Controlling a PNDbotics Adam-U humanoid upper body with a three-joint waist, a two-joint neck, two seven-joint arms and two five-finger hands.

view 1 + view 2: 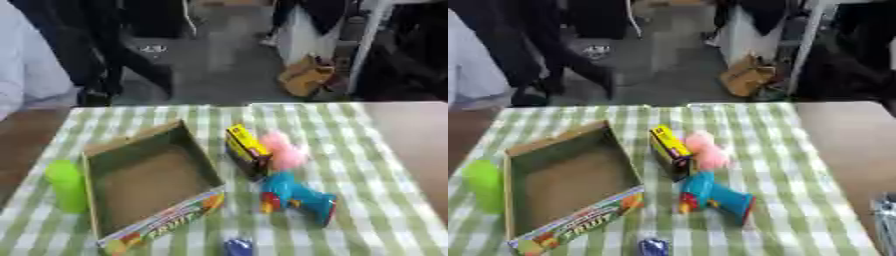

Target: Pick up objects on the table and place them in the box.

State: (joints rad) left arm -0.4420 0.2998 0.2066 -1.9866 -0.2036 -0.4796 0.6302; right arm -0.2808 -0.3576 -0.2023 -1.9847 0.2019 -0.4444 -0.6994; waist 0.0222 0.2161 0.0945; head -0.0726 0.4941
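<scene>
I see neither hand in my views, so I can't tell their state. The box (pixel 149 185) sits open and empty on the checked worktop (pixel 367 165). A green cylinder (pixel 66 185) stands left; right lie a yellow carton (pixel 247 150), pink toy (pixel 282 150), teal toy (pixel 297 197); a small blue thing (pixel 237 246) sits nearest.
</scene>
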